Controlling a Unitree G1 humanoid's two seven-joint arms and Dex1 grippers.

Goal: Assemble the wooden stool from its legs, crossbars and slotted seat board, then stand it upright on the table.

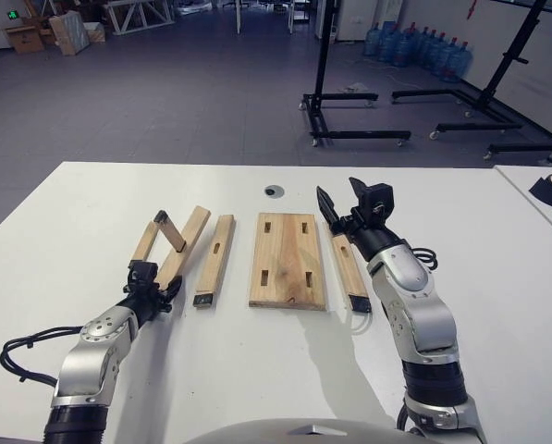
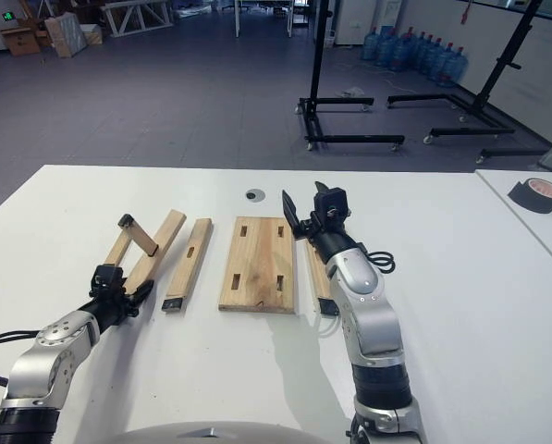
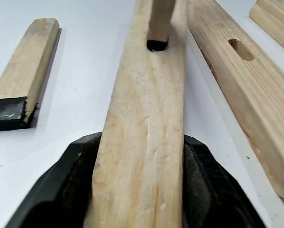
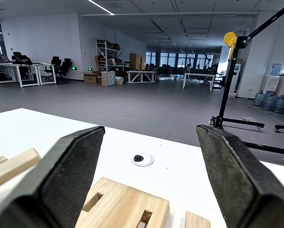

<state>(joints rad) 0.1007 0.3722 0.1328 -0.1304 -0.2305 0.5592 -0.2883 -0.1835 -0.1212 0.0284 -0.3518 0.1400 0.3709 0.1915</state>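
The near end of a wooden leg (image 1: 188, 239) is clamped in the left gripper (image 1: 157, 281), with the forearm laid low over the table (image 1: 91, 213). The leg's long axis runs straight away from the wrist, and a crossbar (image 1: 171, 231) is plugged in near its middle. The slotted seat board (image 1: 288, 259) lies flat to the right, past a loose slotted leg (image 1: 216, 257). The right gripper (image 1: 337, 191) is raised, spread wide and empty, by the board's far right corner

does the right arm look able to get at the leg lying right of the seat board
Probably yes: the right gripper is open, poised over the far end of that leg, with nothing lying on it. The seat board close beside it may crowd one finger.
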